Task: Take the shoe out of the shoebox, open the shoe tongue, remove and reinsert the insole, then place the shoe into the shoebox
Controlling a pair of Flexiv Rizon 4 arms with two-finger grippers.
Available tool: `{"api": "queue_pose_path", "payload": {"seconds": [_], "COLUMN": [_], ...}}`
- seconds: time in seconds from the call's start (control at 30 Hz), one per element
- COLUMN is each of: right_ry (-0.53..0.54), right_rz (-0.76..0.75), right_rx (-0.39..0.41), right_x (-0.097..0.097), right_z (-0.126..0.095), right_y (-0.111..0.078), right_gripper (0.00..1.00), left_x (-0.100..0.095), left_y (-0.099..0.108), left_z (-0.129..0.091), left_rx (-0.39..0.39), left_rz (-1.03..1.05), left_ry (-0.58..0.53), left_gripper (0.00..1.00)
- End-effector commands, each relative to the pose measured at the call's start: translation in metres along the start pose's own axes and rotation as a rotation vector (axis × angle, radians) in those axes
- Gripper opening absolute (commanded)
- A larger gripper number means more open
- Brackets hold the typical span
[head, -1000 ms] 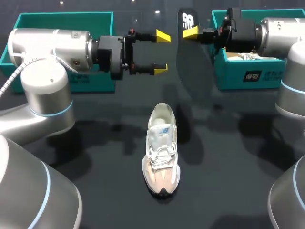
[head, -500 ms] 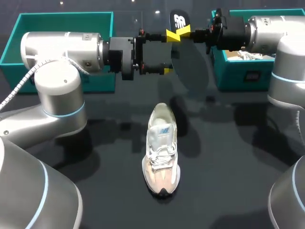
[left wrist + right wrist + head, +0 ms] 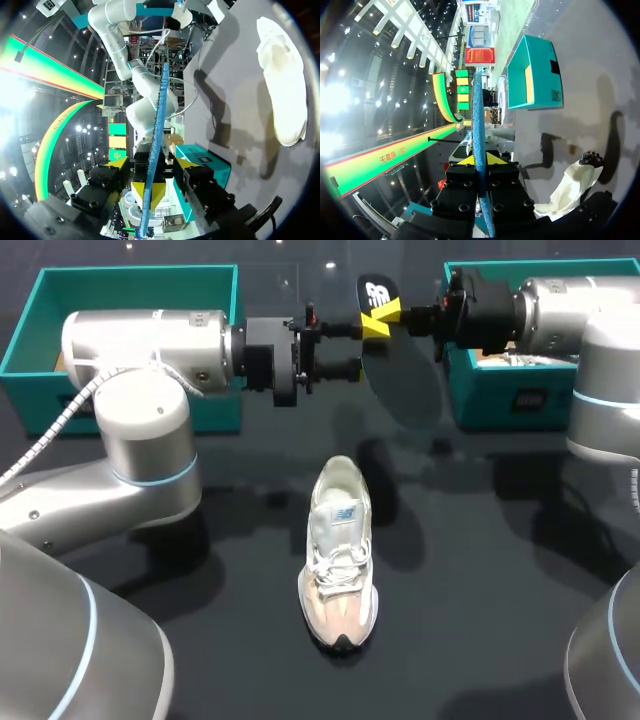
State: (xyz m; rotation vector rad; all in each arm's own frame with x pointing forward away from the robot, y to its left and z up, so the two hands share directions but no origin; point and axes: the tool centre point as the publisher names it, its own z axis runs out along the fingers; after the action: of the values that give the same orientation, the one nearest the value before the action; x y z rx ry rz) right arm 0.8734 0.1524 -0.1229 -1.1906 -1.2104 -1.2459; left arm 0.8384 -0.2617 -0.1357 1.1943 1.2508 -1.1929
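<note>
The right gripper point(image 3: 384, 316) is clenched on the heel end of the insole point(image 3: 400, 380), which hangs in the air with its long axis running from 12 toward 5 o'clock. The left gripper point(image 3: 350, 348), coming from 9 o'clock, is closing, its 2 fingers either side of the insole's edge and apparently clear of it in the left wrist view. In the head view one of its tips is mostly hidden by the insole. The shoe point(image 3: 340, 550) lies on the table at 6 o'clock from both grippers, toe toward 6, well apart from the shoebox point(image 3: 520, 400).
</note>
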Motion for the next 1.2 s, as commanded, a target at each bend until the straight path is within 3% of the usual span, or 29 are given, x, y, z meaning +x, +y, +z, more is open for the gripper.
{"api": "queue_pose_path", "payload": {"seconds": [0.03, 0.13, 0.2, 0.43, 0.77, 1.0, 1.03, 1.07, 1.1, 1.2], "right_ry": [0.003, 0.006, 0.007, 0.01, 0.01, 0.01, 0.01, 0.02, 0.022, 0.034], "right_rz": [0.006, 0.01, 0.011, 0.017, 0.017, 0.017, 0.017, 0.014, 0.006, -0.016], "right_rx": [-0.002, -0.002, -0.003, -0.012, -0.012, -0.012, -0.012, -0.009, -0.014, -0.021], "right_x": [-0.002, -0.003, -0.003, -0.004, -0.004, -0.004, -0.004, -0.004, -0.003, -0.002], "right_z": [0.002, 0.003, 0.003, 0.004, 0.004, 0.004, 0.004, 0.004, 0.003, -0.002], "right_y": [0.0, 0.001, 0.001, 0.001, 0.001, 0.001, 0.001, 0.001, 0.001, -0.001], "right_gripper": [0.0, 0.0, 0.0, 0.0, 0.0, 0.0, 0.21, 0.92, 1.0, 1.0], "left_x": [0.004, 0.004, 0.005, 0.004, 0.005, 0.005, 0.005, 0.005, 0.005, 0.004], "left_y": [0.003, 0.004, 0.004, 0.005, 0.003, 0.003, 0.002, 0.001, 0.001, -0.002], "left_z": [0.009, 0.012, 0.013, 0.016, 0.019, 0.019, 0.018, 0.017, 0.015, 0.006], "left_rx": [-0.001, -0.001, -0.006, -0.015, -0.022, -0.025, -0.025, -0.025, -0.026, -0.031], "left_rz": [0.006, 0.01, 0.015, 0.02, 0.026, 0.031, 0.031, 0.032, 0.033, 0.037], "left_ry": [-0.001, 0.002, 0.006, 0.003, 0.011, 0.012, 0.012, 0.012, 0.013, 0.017], "left_gripper": [0.49, 0.47, 0.4, 0.35, 0.0, 0.0, 0.0, 0.0, 0.0, 0.0]}}
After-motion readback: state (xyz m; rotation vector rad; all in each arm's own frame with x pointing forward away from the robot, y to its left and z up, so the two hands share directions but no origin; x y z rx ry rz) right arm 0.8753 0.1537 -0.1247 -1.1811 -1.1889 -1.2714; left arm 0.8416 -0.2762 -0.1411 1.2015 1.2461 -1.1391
